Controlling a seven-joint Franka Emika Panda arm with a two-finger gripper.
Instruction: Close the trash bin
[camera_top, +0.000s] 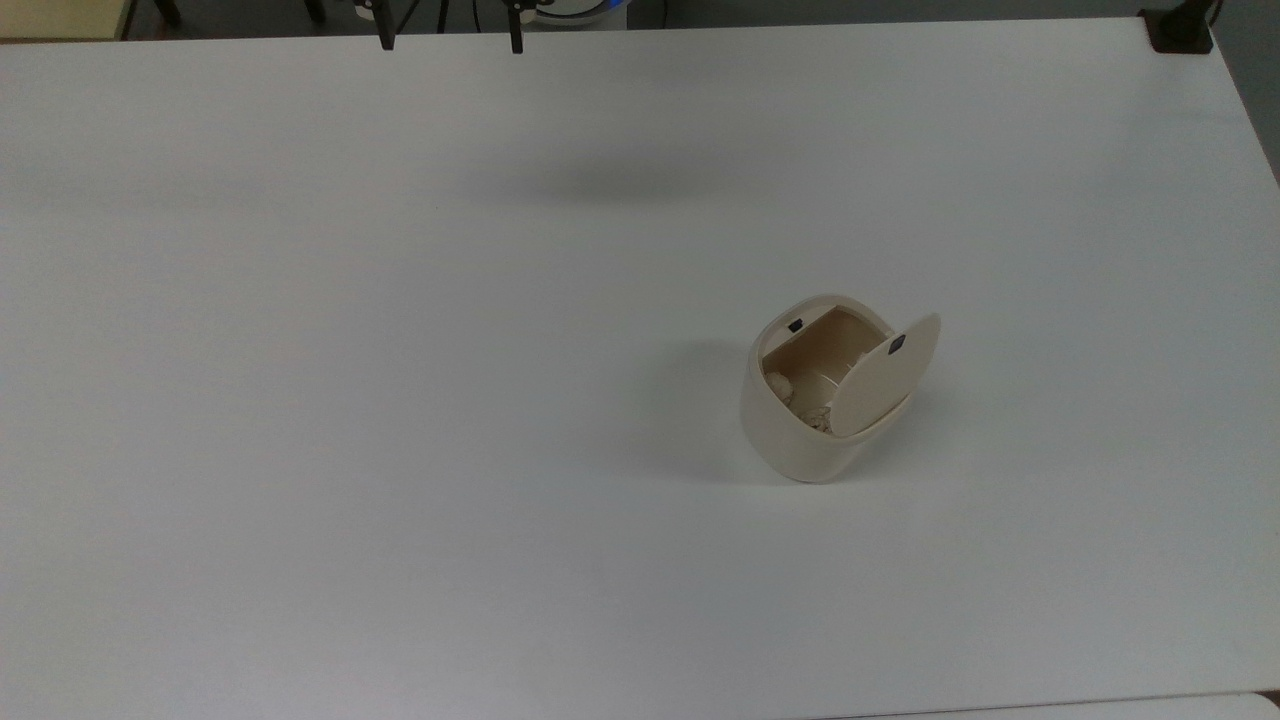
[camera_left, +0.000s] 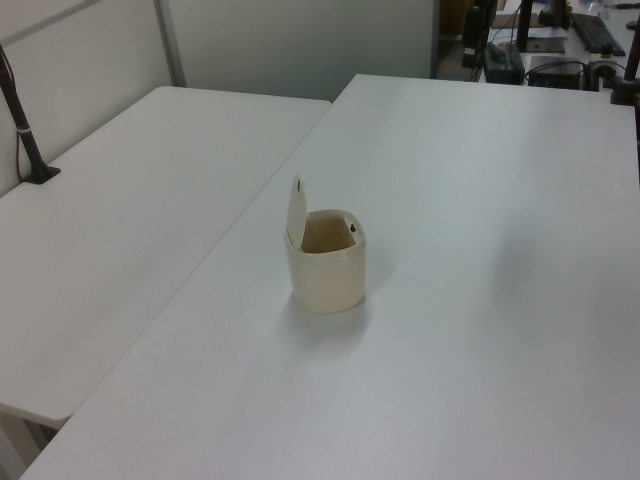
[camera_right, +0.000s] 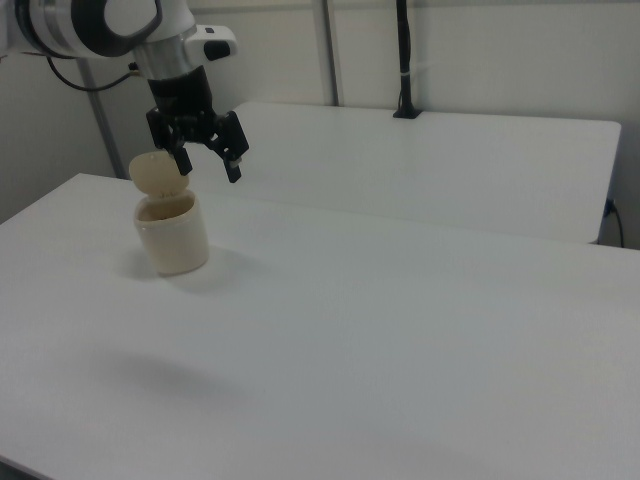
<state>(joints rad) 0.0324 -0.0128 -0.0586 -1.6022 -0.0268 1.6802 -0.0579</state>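
Note:
The trash bin is a small cream tub standing on the white table, right of centre in the top view. Its flat lid stands raised on its hinge, a small black latch near the free edge. The mouth is open, with crumpled paper inside. The left view shows the trash bin with the lid upright on the left view's left. In the right view my gripper hangs open and empty, just right of the lid and above the trash bin; its distance from them is unclear.
A second white table adjoins on the left view's left, with a black clamped post. The same post stands at the back in the right view. A black clamp sits at the table's far right corner in the top view.

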